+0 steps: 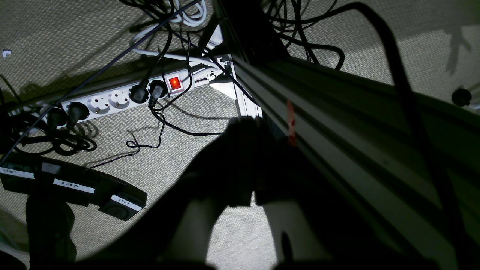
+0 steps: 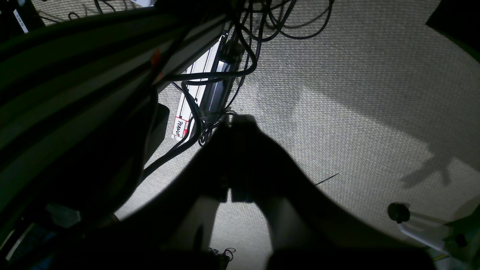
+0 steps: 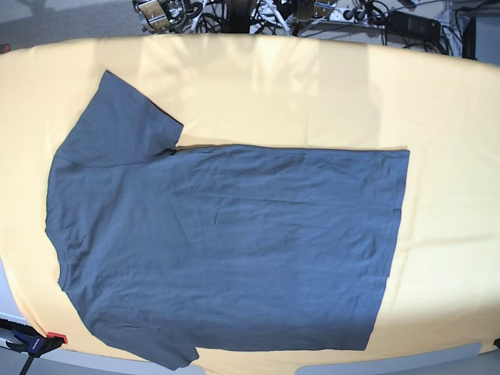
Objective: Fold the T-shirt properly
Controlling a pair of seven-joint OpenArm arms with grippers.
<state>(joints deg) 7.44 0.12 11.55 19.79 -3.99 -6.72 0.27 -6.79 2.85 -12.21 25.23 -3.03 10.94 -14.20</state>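
While the T-shirt point(image 3: 226, 250) lies flat on the yellow cloth point(image 3: 312, 94), I see both arms hanging below the table — left gripper point(image 1: 253, 165) and right gripper point(image 2: 228, 161) closed, empty, over woven carpet point(image 2: 337, 93) with cables and a power strip point(image 1: 120, 98).

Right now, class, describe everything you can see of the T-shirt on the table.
The T-shirt is plain blue, soft-looking fabric, short-sleeved, no print. It lies spread flat and unfolded on the yellow cloth, neck end toward the base view's left, hem to the right, one sleeve angled upward, lightly wrinkled. Nothing but the cloth touches it; no gripper is near.
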